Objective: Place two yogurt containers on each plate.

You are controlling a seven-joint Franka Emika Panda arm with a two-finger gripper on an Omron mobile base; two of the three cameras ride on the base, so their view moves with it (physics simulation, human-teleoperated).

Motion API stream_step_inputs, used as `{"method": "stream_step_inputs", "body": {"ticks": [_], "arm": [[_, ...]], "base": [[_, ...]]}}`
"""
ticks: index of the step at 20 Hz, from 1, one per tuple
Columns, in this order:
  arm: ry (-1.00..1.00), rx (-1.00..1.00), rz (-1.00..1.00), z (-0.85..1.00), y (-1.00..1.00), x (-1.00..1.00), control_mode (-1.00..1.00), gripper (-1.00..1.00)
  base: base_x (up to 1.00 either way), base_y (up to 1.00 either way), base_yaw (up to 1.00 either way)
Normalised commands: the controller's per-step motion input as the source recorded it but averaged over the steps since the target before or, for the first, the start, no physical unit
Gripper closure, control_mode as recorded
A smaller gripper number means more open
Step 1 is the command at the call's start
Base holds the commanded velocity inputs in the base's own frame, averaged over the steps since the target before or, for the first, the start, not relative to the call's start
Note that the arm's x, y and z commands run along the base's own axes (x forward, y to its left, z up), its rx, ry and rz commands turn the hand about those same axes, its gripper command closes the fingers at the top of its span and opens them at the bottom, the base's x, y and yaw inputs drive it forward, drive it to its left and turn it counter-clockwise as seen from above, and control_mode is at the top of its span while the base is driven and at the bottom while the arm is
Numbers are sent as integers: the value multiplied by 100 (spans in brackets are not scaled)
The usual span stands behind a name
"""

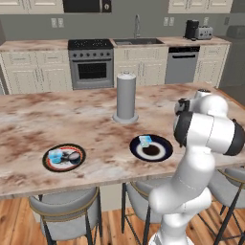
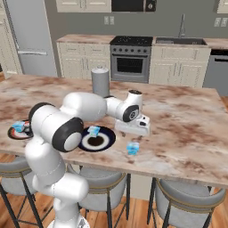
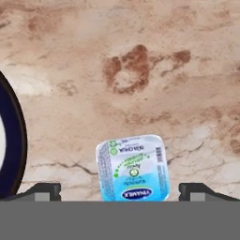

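Here we are over the marbled desk (image 1: 57,124), and the gripper (image 3: 120,190) hangs just above a pale blue yogurt cup (image 3: 132,168), jaws spread wide, one dark fingertip showing on each side of the cup with clear space between tip and cup. Nothing is clamped. From the hand view the cup's printed foil lid faces the camera, and the curved dark rim of the blue-black plate (image 3: 10,140) sits off at the left edge, apart from the cup.

From the right base view that same lone cup (image 2: 132,148) stands on the bare desk, just beside the blue-black plate (image 2: 107,141) and outside its rim, with the hand directly above it. On that plate there is one pale blue cup (image 2: 93,131) near the far rim, and it shows from the left base view too (image 1: 145,140).

Over to the red-orange rimmed plate (image 1: 50,165), well apart to the left: it carries a pale blue cup (image 1: 56,156) and a dark blackish cup (image 1: 73,158) side by side.

The tall grey cylinder (image 1: 126,97) stands upright farther back on the desk, behind the two plates. Grey stools (image 1: 64,210) are tucked under the desk's near edge, and the stove (image 1: 91,62) sits against the back wall.
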Motion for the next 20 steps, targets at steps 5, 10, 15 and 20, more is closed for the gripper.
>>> {"method": "stream_step_inputs", "body": {"ticks": [5, 10, 15, 20], "arm": [[0, 0, 0, -18, -38, -7, -100, -100], [0, 0, 0, -14, -2, -7, -100, -100], [0, 0, 1, -10, 9, -4, -100, -100], [0, 0, 2, -8, 31, -3, -100, -100]], "base": [[0, 0, 0], [0, 0, 0], [0, 0, 0], [0, 0, 0]]}}
